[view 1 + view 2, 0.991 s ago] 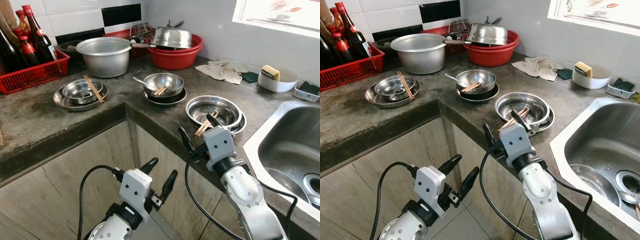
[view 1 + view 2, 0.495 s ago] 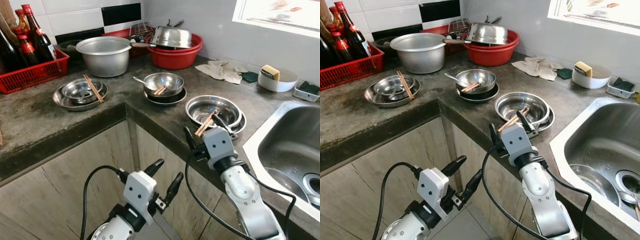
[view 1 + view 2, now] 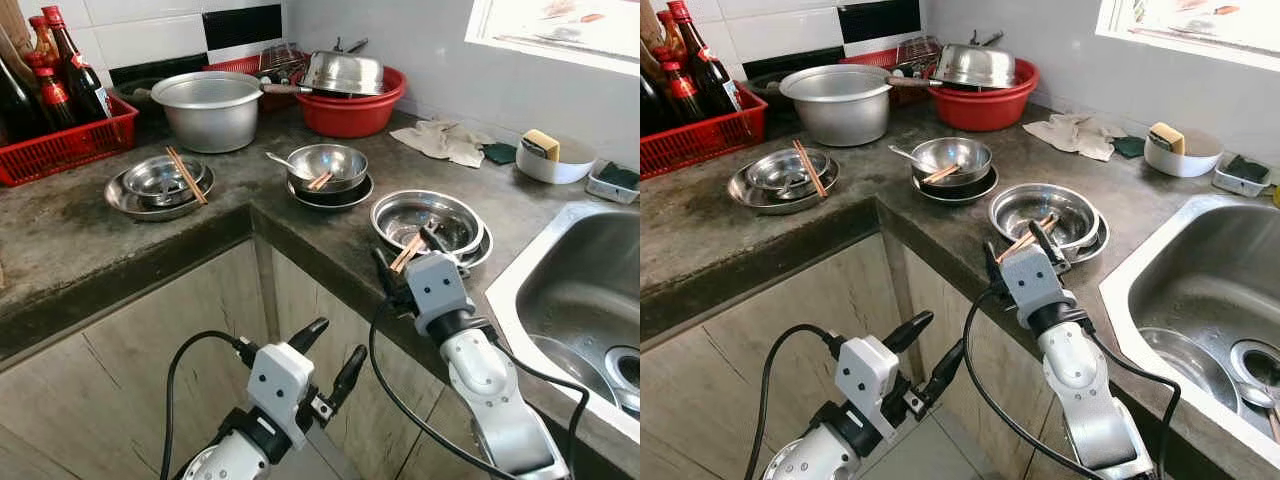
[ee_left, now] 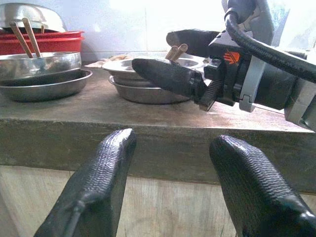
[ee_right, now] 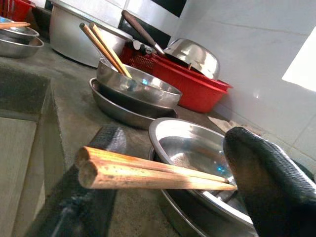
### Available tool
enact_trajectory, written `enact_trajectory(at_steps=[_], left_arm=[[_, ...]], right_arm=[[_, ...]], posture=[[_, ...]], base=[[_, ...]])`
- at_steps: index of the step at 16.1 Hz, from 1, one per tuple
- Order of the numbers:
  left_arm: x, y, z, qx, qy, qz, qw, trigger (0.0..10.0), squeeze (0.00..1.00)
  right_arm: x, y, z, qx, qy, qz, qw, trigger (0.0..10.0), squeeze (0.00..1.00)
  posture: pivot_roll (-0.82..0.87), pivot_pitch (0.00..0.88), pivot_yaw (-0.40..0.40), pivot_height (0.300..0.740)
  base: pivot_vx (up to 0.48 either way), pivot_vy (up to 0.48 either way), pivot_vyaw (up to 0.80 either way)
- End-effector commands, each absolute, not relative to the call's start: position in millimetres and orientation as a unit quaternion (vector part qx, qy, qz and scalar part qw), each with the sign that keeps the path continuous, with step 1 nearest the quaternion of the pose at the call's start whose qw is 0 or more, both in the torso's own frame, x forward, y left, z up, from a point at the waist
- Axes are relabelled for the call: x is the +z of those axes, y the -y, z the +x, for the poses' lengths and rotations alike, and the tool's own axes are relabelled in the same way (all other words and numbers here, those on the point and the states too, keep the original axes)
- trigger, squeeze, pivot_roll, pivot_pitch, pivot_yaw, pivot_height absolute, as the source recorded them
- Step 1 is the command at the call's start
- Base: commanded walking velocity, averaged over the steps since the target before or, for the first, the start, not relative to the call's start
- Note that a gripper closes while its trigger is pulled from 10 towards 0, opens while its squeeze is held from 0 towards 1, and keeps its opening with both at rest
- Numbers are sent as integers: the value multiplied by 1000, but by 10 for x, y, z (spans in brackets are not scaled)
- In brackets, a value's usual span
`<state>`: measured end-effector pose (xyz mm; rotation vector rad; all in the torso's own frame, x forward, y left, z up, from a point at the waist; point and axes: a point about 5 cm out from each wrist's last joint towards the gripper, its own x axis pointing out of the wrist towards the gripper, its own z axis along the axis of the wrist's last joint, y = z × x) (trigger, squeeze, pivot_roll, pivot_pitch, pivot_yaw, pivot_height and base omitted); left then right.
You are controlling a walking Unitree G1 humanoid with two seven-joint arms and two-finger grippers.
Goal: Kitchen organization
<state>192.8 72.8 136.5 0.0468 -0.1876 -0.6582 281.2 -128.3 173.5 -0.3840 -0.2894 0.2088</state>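
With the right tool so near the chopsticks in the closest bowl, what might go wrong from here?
1. The chopsticks lie loosely across the bowl's rim between the open fingers of the right tool; a poor closing may knock them off.
2. The bowl sits on a plate near the counter edge, so a push could slide it off.
3. The left tool is open just in front of the counter edge.

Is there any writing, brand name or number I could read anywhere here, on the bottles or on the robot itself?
Nothing can be read as words.
Bottles in the red basket: labels show, print too small and blurred.
Right gripper: a small orange mark on its body in the left wrist view, a logo shape without legible letters.
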Motion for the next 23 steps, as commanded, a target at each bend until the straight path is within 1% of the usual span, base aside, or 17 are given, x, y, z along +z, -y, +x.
enact_trajectory(at_steps=[1, 13, 18, 21, 23], left_arm=[[1341, -729, 1924, -320, 88, 28, 943, 10000, 0], [1317, -738, 1933, -312, 80, 28, 946, 10000, 0], [1347, -733, 1959, -309, 83, 27, 947, 10000, 0], [1499, -724, 2056, -293, 108, 13, 950, 10000, 0], [1538, -721, 2088, -290, 114, 13, 950, 10000, 0]], right_arm=[[1770, 1316, 2840, 93, 151, -190, 966, 0, 0], [1855, 1403, 2875, 72, 164, -190, 965, 0, 0], [2050, 1444, 2848, 41, 188, -148, 970, 0, 0], [2250, 1365, 2779, 28, 217, -107, 970, 0, 0], [2286, 1333, 2751, 24, 220, -90, 971, 0, 0]], posture=[[164, 62, -36, 740], [157, 66, -27, 740], [154, 72, -27, 740], [149, 71, -29, 740], [149, 72, -27, 740]], base=[[0, 0, 0], [0, 0, 0], [0, 0, 0], [0, 0, 0], [0, 0, 0]])
